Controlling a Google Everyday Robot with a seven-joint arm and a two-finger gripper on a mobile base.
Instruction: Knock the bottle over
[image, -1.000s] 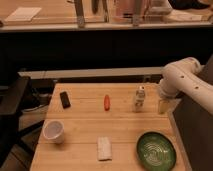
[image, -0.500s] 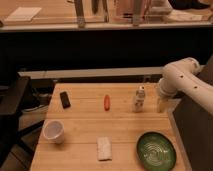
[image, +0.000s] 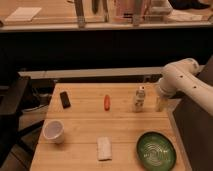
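**Bottle upright at the table's far right, gripper beside it**

We see the bottle (image: 140, 98) standing upright on the wooden table (image: 85, 120), toward the far right of the top. It is pale with a white cap and a light label. Just to its right hangs the gripper (image: 161, 103), pointing down at about the bottle's height; we cannot tell whether the two touch, nor whether the gripper is spread or pressed together. The white arm (image: 182, 82) reaches in from the right edge and bends down to it.

To the left of the bottle, apart from it, lies a small orange-red object (image: 106, 102), and further left a small black object (image: 65, 99). Nearer to us, a white cup (image: 53, 131) stands upright at the left, a white folded piece (image: 104, 148) lies near the middle of the front edge, and a green plate (image: 156, 149) sits at the front right, below the bottle and the gripper.
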